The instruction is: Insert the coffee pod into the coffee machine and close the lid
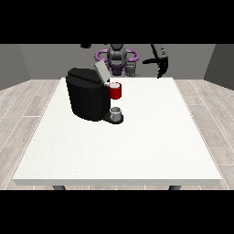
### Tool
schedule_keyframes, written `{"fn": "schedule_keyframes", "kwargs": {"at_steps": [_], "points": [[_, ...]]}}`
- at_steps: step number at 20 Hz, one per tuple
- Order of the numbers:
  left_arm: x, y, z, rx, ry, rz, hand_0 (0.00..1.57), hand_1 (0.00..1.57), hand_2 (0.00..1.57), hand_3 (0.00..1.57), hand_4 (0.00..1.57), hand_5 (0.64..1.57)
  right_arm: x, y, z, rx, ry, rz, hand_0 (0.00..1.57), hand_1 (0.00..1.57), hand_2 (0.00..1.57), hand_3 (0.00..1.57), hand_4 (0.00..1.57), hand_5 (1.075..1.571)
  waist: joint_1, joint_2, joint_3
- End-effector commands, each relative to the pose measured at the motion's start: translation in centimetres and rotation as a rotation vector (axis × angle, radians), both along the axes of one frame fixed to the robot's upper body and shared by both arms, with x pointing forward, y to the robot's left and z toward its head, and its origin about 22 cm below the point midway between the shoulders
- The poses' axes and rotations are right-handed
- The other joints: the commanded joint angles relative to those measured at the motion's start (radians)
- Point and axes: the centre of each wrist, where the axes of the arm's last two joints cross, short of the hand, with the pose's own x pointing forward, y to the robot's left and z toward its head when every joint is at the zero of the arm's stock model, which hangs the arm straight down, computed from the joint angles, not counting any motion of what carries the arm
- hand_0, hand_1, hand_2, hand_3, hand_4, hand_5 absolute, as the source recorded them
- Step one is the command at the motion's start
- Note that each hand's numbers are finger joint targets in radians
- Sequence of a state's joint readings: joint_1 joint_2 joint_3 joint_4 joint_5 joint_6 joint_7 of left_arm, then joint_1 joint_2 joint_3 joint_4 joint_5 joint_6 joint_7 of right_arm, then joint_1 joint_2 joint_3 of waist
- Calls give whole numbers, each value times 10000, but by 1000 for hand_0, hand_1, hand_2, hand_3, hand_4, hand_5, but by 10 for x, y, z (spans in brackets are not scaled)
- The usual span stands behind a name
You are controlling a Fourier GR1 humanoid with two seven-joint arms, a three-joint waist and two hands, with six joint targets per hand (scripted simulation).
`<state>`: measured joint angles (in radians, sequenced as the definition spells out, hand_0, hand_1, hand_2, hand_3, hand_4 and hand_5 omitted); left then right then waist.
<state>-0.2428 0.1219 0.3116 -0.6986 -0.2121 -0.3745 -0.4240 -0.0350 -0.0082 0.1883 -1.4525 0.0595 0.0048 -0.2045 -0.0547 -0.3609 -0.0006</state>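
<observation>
black coffee machine, white table, perhaps grey lid

one front view across the table, facing the robot.

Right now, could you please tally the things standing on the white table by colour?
Black: 1, the coffee machine, lid tilted up.
Red: 0, the red holder is part of the machine.
Grey: 1, a grey thing at the machine's base; I cannot tell whether it is the pod.
Total: 2 on the table.
</observation>
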Motion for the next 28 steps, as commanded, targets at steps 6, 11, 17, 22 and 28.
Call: {"fn": "schedule_keyframes", "kwargs": {"at_steps": [6,11,17,22,28], "points": [[19,-13,34,-536,-1648,-1013,0,0,0,0,217,1571,27,2,48,-422,-988,-902,0,0,0,0,352,1571,1210,1845,8],[19,-18,46,-820,-2504,-976,0,0,0,0,175,1571,43,11,56,-959,-1996,-1176,0,0,0,0,283,1571,1389,2707,8],[9,-23,41,-936,-3034,-956,0,0,0,0,201,1571,69,12,76,-1285,-2514,-1511,0,0,0,0,230,1571,1378,3508,6],[22,-16,68,-576,-3931,-1175,0,0,0,0,233,1571,91,3,79,-1146,-2321,-1948,0,0,0,0,350,1571,1646,3883,7],[13,-14,76,-592,-3604,-1147,0,0,0,0,357,1571,111,-16,75,-1365,-1882,-2561,0,0,0,0,389,1571,1839,3919,7]]}}
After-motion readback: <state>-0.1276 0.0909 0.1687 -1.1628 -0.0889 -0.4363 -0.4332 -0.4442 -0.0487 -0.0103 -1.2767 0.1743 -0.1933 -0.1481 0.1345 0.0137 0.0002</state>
